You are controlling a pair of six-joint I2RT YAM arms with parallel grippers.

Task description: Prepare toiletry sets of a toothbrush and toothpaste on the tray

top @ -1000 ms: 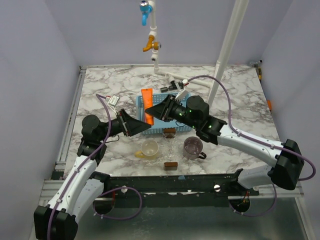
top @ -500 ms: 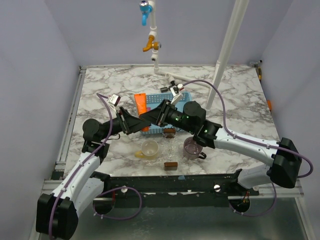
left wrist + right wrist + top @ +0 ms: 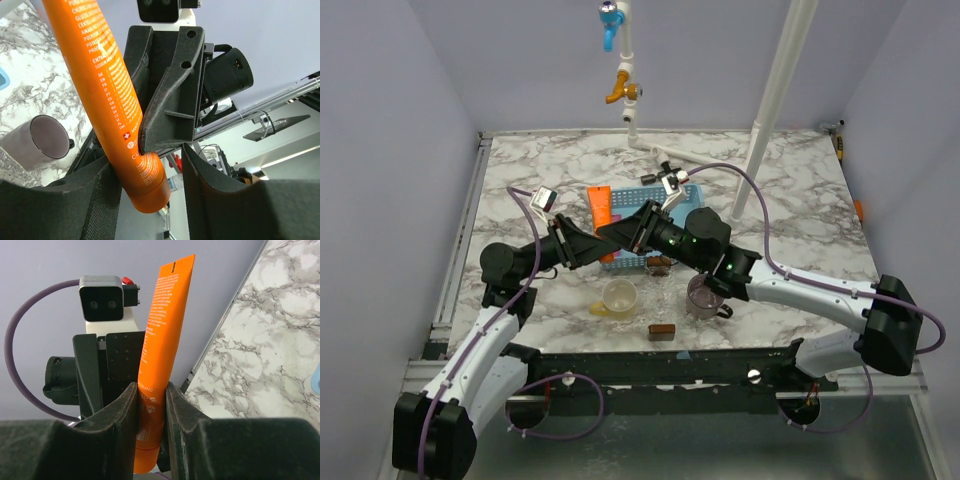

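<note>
**Toothpaste pinched by the right arm over the tray's left end**

The right gripper (image 3: 150, 388) is clamped on the body of the toothpaste (image 3: 161, 325), which lies nearly level with its flat crimped end towards the back. The left gripper (image 3: 148, 166) faces it with its jaws spread wider than the tube. The tube's rounded end lies against one left finger, with a gap to the other.

Both grippers meet above the left end of the blue tray (image 3: 632, 197). The arms hide most of its inside, so its contents cannot be told.

A white pole (image 3: 775, 100) rises just right of the tray. Walls close the marble table (image 3: 810, 200) at the left, back and right.

Near the front edge stand two cups, a cream cup (image 3: 619, 296) and a purple cup (image 3: 705, 295). Two brown blocks show: one (image 3: 662, 330) lies in front of the cups, the other (image 3: 659, 263) at the tray's near rim.
</note>
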